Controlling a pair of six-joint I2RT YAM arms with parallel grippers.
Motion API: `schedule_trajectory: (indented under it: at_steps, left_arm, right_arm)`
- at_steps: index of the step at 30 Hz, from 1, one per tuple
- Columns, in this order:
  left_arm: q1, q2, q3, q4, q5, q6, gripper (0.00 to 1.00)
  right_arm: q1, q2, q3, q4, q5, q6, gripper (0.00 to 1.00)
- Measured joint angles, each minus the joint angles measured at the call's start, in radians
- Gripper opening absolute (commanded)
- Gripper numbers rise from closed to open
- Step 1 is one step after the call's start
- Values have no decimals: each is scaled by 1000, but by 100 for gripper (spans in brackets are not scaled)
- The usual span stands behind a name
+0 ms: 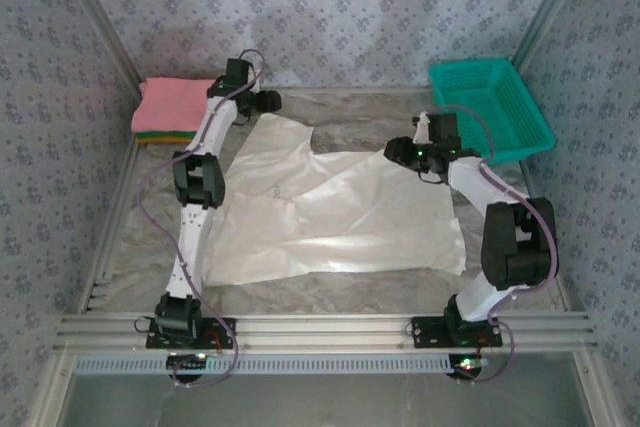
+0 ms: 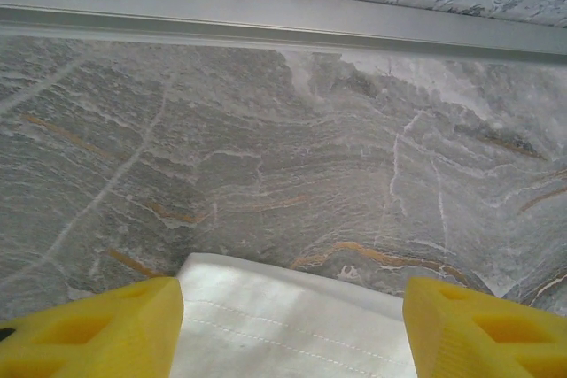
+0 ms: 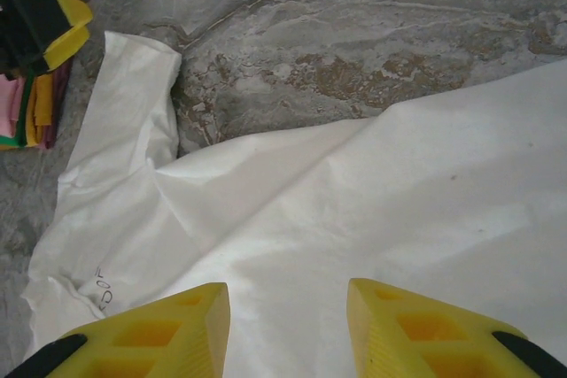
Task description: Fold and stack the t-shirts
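The left tool (image 1: 268, 102), released, straddles the white t-shirt (image 1: 330, 217)'s far-left sleeve hem. The right tool (image 1: 400, 154), also released, hovers over its far-right edge.

- Basket (image 1: 490, 107): teal plastic mesh, rectangular, upright at the table's far right corner, set slightly askew against the side wall.
- Table (image 1: 350, 107): grey marble-patterned top with rust-coloured veins.
- Walls (image 1: 350, 7): pale blue-grey floral wallpaper on three sides.
- Frame rails (image 1: 330, 329): silver aluminium extrusion along the near edge.
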State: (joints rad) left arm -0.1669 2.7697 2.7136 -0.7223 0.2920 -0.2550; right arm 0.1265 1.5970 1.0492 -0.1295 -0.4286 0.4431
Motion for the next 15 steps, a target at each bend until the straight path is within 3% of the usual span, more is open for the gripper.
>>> schedule_trajectory:
  at_steps: [5,15]
  left_arm:
    - [-10,2,-10,7,8,-5,62]
    - [-13,17,-27,18,-42,-23,67]
  right_arm:
    - [-5,-27,-7,9,-9,0,42]
    - [-26,-66,-38,29,-35,0,42]
